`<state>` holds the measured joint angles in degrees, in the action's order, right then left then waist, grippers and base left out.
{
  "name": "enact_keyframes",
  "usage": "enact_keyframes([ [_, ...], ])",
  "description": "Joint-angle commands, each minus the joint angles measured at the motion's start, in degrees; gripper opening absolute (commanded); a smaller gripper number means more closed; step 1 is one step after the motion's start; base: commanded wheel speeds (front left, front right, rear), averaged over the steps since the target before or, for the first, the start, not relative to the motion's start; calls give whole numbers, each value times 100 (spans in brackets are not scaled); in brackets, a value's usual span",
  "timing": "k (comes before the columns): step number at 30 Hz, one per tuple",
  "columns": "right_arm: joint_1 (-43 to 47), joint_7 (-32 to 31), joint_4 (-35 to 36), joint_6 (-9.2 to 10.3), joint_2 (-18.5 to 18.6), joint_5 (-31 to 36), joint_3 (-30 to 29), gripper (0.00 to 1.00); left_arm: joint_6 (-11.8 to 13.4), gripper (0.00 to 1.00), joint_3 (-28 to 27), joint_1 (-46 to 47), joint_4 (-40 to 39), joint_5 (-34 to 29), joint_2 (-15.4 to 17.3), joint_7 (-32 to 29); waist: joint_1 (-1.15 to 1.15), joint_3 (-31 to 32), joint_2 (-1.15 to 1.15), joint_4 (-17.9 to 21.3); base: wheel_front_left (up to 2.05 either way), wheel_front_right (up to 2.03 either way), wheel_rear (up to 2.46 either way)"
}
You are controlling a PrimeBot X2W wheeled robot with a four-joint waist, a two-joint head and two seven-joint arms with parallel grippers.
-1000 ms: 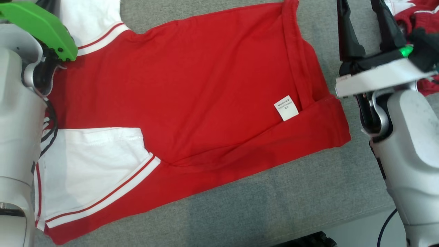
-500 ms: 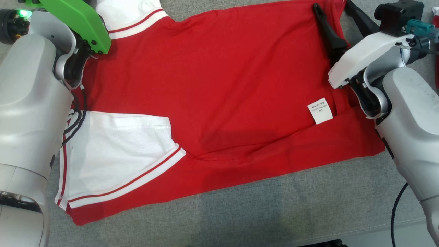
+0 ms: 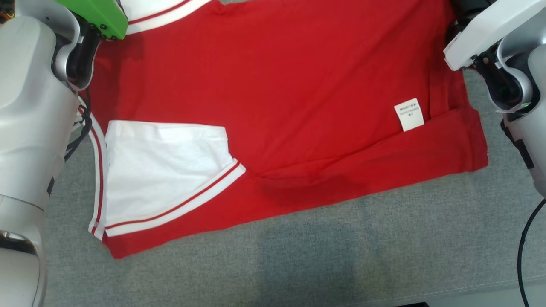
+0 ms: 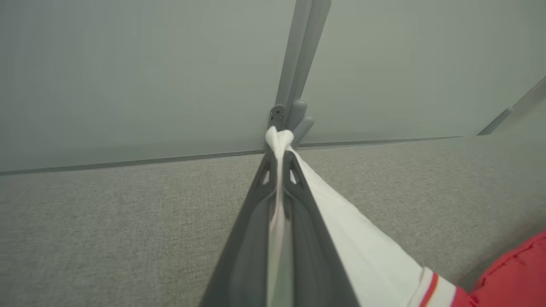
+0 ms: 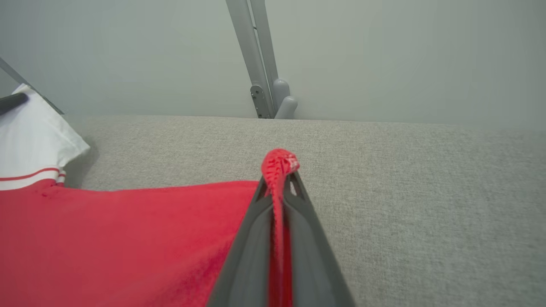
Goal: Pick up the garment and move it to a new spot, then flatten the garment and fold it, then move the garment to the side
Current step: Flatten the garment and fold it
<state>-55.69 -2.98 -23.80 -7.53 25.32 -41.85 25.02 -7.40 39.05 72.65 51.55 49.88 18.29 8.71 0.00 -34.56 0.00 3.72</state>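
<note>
The garment (image 3: pixel 277 98) is a red T-shirt with white, red-striped sleeves, spread on the grey cloth surface in the head view; one white sleeve (image 3: pixel 162 170) lies folded over its near left part, and a white label (image 3: pixel 409 114) shows near the right. In the left wrist view my left gripper (image 4: pixel 279 147) is shut on a bunch of the far white sleeve (image 4: pixel 362 251). My right gripper (image 5: pixel 279 168) in the right wrist view is shut on the garment's red hem (image 5: pixel 128 238). In the head view both forearms reach past the top edge at the garment's far corners.
The grey fabric surface (image 3: pixel 341 256) runs to a front edge at the lower right, with a black cable (image 3: pixel 527 247) hanging there. Beyond the surface stands a pale wall with a grey post (image 5: pixel 256 59).
The head camera has shifted, sliding the garment up in view. My right gripper, open a second ago beside the garment's right edge, has reached to the far right corner and shut on the red hem.
</note>
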Motion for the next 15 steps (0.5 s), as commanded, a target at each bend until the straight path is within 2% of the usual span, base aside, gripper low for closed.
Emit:
enact_keyframes([
  [1, -43, 48, 52, 9, 60, -49, -29, 0, -13, 0, 10, 105, -68, 59, 36, 66, 0, 50, 0, -56, 0, 0, 0],
  [5, 75, -9, 167, 9, 155, -234, -30, 0, -13, 0, 18, 127, -410, 296, 88, 257, 0, 104, 0, -126, 0, 0, 0],
  [11, 277, -297, 475, 8, 419, -520, 76, 0, -13, 0, 71, -189, -1243, 795, 312, 218, 0, 182, 0, -185, 0, 0, 0],
  [14, 444, -488, 791, 7, 650, -615, 125, 0, -13, 0, 55, -448, -1885, 1099, 548, 218, 0, 229, 0, -207, 0, 0, 0],
  [15, 612, -602, 1047, 7, 809, -707, 90, 0, -13, 0, 9, -714, -2369, 1303, 739, 247, 0, 263, 0, -223, 0, 0, 0],
])
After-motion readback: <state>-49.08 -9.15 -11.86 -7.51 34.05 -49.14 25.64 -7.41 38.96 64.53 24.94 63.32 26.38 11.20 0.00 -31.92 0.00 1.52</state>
